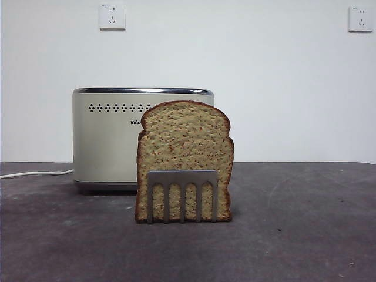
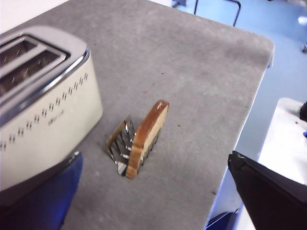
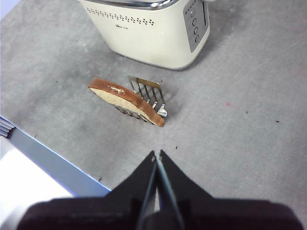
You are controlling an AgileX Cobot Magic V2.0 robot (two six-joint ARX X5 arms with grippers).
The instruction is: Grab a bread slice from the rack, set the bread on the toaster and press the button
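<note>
The slice of bread (image 1: pixel 184 150) stands upright in the rack (image 1: pixel 182 185) in the middle of the grey table; it also shows as bread (image 2: pixel 144 136) in rack (image 2: pixel 120 143) and bread (image 3: pixel 125 100) in rack (image 3: pixel 151 96). Just behind it stands the cream toaster (image 1: pixel 108 147), toaster (image 2: pixel 43 110), toaster (image 3: pixel 148 33). A grey control panel (image 3: pixel 195 24) sits on its narrow end; its round buttons are in view. My right gripper (image 3: pixel 157 154) is shut and empty, on the table-edge side of the bread. My left gripper (image 2: pixel 154 160) is open, high above the rack.
A white cable (image 1: pixel 35 174) runs left from the toaster. Two wall sockets (image 1: pixel 112 16) sit on the white wall behind. The table's edge (image 2: pixel 249 110) lies a short way from the rack, with a white surface (image 2: pixel 288 129) beyond it.
</note>
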